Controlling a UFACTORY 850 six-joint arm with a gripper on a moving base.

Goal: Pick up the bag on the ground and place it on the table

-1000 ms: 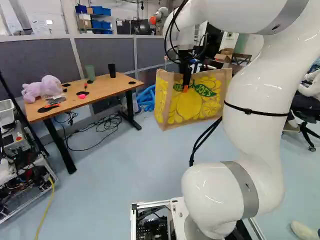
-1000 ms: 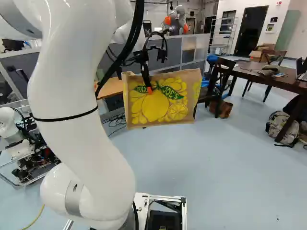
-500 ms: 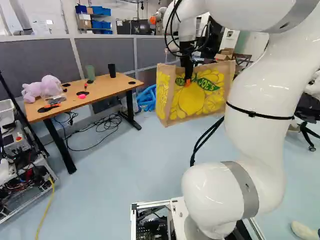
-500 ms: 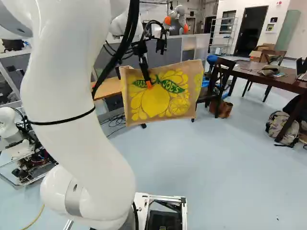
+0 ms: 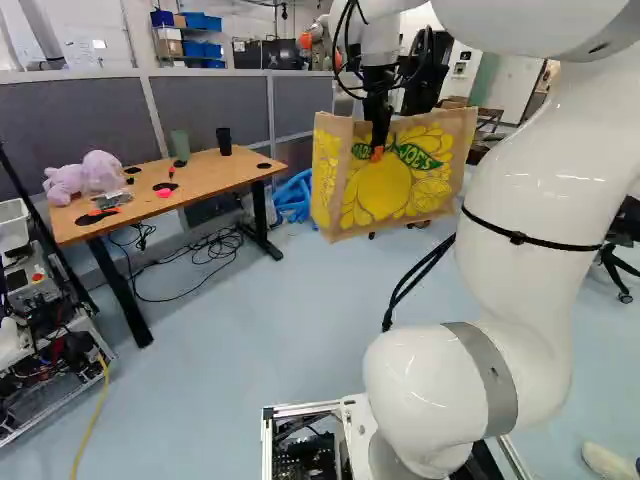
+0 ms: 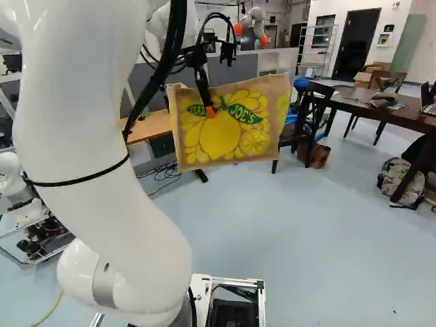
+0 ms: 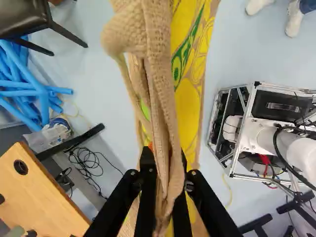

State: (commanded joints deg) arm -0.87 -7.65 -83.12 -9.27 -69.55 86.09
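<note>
High over the floor, my gripper (image 5: 377,153) is shut on the top edge of the tan bag (image 5: 386,192) with yellow lemons. In the right base view the bag (image 6: 219,139) hangs fairly upright and slightly tilted. The wrist view has the gripper (image 7: 165,163) pinching the gathered cloth of the bag (image 7: 165,98) from both sides, its printed face beside one finger. An orange-brown table (image 5: 208,172) stands left of the bag in the left base view, holding a purple plush toy (image 5: 85,174), a green cup (image 5: 180,146) and a black cup (image 5: 224,141).
Cables (image 5: 205,250) lie under the table, and blue tubes (image 7: 29,84) lie on the floor near it. A robot cart (image 5: 60,370) stands at the left. Dark chair (image 6: 310,116) and dark table (image 6: 409,117) are at the right of the right base view. Another robot (image 6: 252,27) stands behind partitions.
The arm has raised the bag, still in its grip. Gripper and bag have shifted slightly rightward in the left base view and leftward in the right one. The base has stayed put.
</note>
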